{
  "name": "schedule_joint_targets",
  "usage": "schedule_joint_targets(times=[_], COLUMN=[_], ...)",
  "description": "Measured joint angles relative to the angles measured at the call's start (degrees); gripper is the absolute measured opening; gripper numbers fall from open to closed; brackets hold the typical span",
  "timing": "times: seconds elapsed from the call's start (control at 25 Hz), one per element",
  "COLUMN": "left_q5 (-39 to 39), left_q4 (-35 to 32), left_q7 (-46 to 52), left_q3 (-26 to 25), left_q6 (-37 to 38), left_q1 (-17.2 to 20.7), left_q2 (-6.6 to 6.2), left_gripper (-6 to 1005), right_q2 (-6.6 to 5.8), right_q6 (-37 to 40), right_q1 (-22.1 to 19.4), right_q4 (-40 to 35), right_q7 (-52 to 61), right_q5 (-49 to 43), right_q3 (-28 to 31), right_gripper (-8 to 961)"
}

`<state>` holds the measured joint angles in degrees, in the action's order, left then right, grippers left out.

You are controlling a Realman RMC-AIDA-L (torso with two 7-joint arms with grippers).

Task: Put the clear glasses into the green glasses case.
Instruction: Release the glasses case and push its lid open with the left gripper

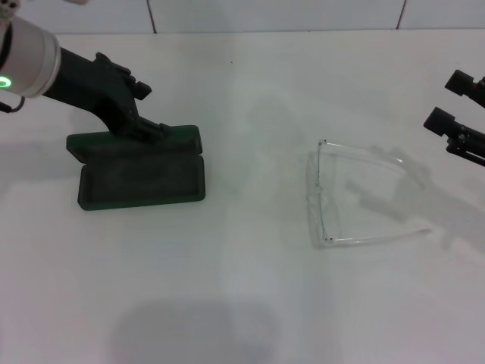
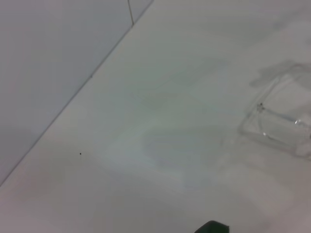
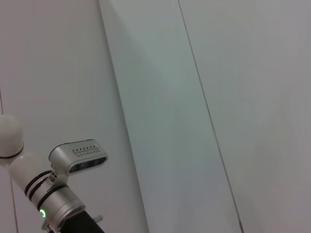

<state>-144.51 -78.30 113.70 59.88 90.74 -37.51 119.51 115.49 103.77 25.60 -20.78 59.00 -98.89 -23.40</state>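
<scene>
In the head view the green glasses case (image 1: pixel 142 176) lies open at the left centre of the frame on the white tabletop (image 1: pixel 242 303), its lid laid back flat toward the upper edge and its dark inside facing up. The left claw (image 1: pixel 155 129) reaches in from the upper left corner and appears at the lid's far edge, its dark fingers well above the lid; whether it is clenched or released I cannot tell, as the fingers merge with the dark case. The clear glasses (image 1: pixel 356 193) lie on the tabletop at the right centre of the frame, well apart from the case, arms unfolded and pointing toward the right edge, the front of the frame turned toward the case. The right claw (image 1: pixel 461 121) hangs at the right edge, near the arm tips, its two dark fingers spread apart and grasping nothing. In the left wrist view the glasses (image 2: pixel 284 119) appear faintly at the right edge.
</scene>
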Motion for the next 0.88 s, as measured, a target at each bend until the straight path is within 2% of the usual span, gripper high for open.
schedule_joint_targets(times=[0.28,0.6,0.88], left_q5=[-4.71,-5.89,-7.25], left_q4=[3.82,7.26,11.58], left_q7=[-0.04,-0.02,0.74], left_q3=[2.68,3.88,4.45], left_q6=[-3.65,-6.68,-8.59], left_q1=[-0.08,-0.65,-2.67], left_q2=[0.07,0.07,0.05], left_gripper=[751,750,749], right_q2=[0.00,0.00,0.04], right_q6=[-0.38,-0.51,-0.54], right_q1=[-0.05,-0.09,-0.16], right_q4=[0.05,0.64,0.78], right_q7=[-0.02,-0.09,-0.11], right_q5=[0.02,0.01,-0.23], right_q3=[-0.12,-0.16,-0.15], right_gripper=[884,884,884])
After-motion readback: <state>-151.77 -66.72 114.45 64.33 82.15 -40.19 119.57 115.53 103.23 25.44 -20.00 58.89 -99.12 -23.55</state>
